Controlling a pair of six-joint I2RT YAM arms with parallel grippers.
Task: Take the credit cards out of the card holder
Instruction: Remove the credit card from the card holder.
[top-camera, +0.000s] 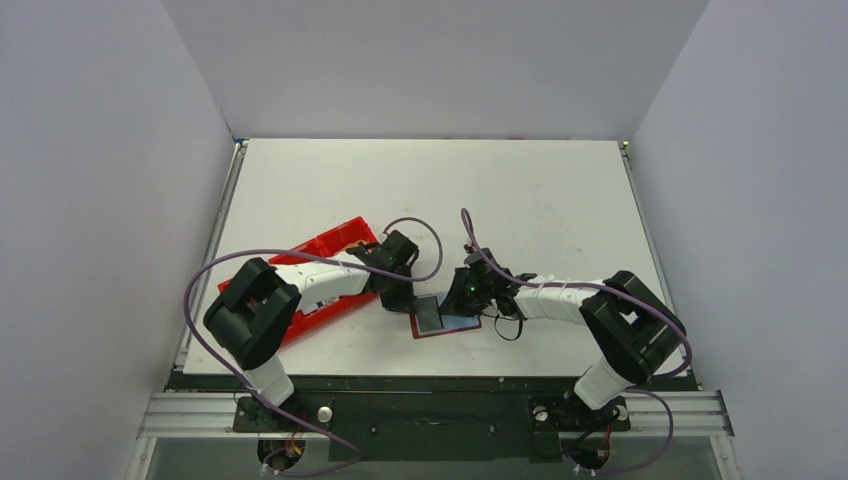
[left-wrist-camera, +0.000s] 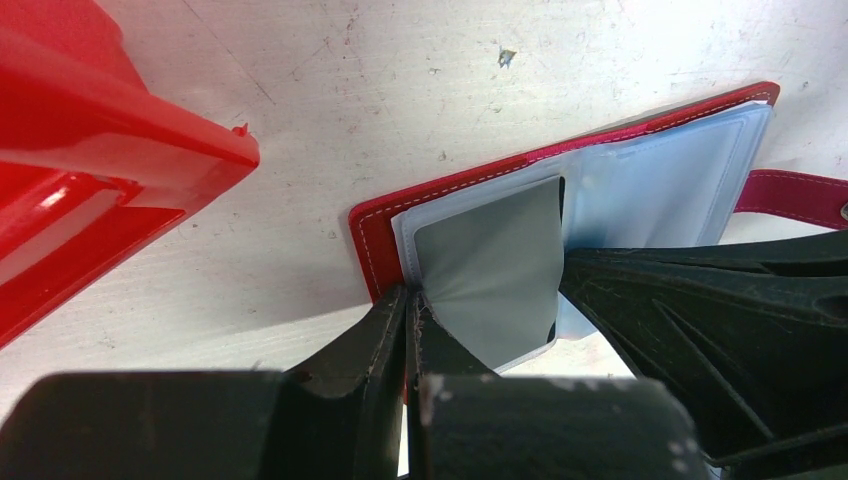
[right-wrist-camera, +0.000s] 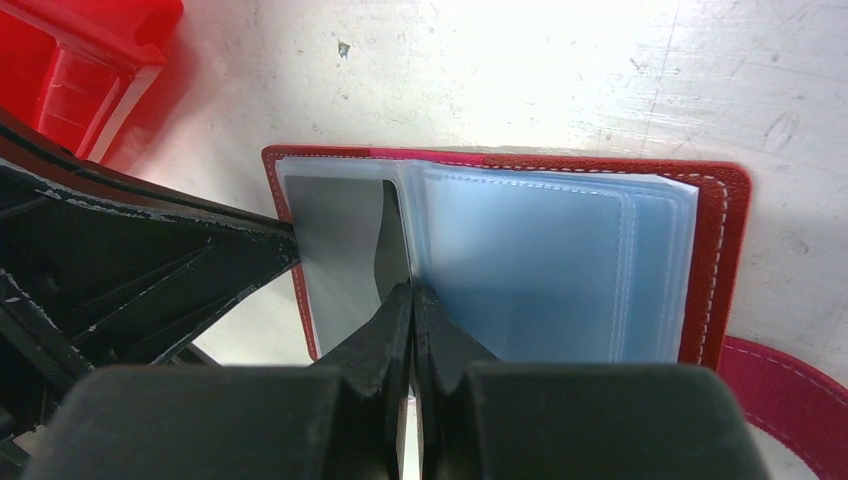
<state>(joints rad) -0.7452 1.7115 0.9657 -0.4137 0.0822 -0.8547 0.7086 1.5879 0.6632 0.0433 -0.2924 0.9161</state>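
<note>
From above: the small dark-red bifold card holder (top-camera: 445, 320) lies open on the white counter (top-camera: 540, 200), between both arms. Left wrist: left tool (left-wrist-camera: 412, 298) clenched on a grey pocket leaf's corner. Right wrist: right tool (right-wrist-camera: 412, 292) pinching the holder's middle leaf.

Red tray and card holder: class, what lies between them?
Only bare, scuffed table separates the red tray from the card holder; the left wrist view shows it.

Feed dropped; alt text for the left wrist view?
The left tool is shut on a corner of a grey leaf in the open card holder. A red tray fills the upper left; the right arm crowds the lower right.
</note>
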